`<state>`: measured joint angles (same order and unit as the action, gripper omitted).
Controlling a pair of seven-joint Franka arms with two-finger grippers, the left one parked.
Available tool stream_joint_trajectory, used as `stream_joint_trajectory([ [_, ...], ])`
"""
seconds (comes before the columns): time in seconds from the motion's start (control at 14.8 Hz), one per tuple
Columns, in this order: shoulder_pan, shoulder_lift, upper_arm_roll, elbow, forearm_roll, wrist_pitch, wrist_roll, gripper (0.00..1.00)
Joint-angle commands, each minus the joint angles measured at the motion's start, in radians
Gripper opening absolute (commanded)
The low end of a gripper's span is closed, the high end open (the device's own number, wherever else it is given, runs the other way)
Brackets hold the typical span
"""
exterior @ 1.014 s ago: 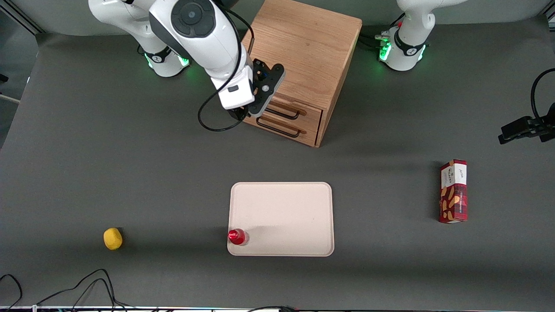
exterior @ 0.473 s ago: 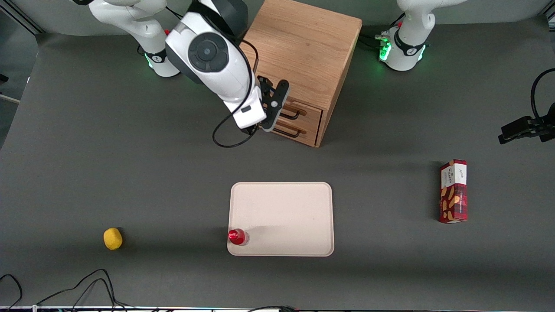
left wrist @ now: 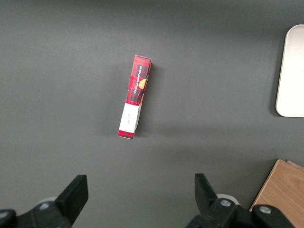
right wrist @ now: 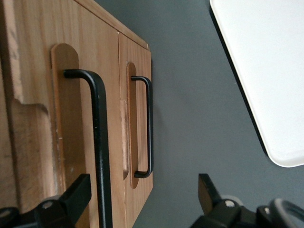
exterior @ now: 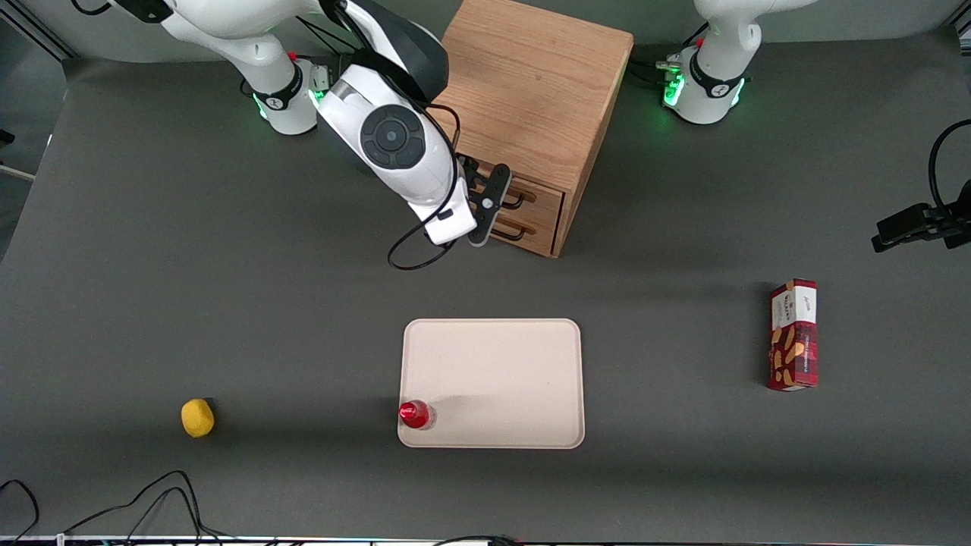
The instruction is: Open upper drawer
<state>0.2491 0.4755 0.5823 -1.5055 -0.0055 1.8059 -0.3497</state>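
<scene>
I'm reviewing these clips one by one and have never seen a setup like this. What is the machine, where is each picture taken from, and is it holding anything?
Two white robot arms stand at a dark table; only one is working. One picture looks down at them from the front; the other two come from cameras on the arms' wrists. The working arm's gripper is in front of the wooden cabinet, open and holding nothing. Its wrist view shows the upper drawer, shut, with its black handle between the open fingers, and the lower drawer beside it. Nearer the front camera lie a pale tray with a red-capped bottle at its corner, and a yellow fruit. A red snack box lies toward the parked arm's end.
</scene>
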Motion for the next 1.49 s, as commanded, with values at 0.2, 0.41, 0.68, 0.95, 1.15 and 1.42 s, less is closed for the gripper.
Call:
stream_joint_trajectory([
  [0.2,0.016,0.002,0.002,-0.035,-0.018,0.065,-0.017,1.0],
  [0.41,0.019,0.02,0.002,-0.035,-0.021,0.081,-0.017,1.0],
  [0.68,0.016,0.028,0.002,-0.033,-0.022,0.092,-0.023,1.0],
  [0.95,0.002,0.031,-0.007,-0.025,-0.024,0.092,-0.06,1.0],
  [1.15,-0.002,0.041,-0.018,-0.021,-0.024,0.092,-0.092,1.0],
  [1.42,-0.014,0.074,-0.027,0.024,-0.025,0.092,-0.098,1.0],
])
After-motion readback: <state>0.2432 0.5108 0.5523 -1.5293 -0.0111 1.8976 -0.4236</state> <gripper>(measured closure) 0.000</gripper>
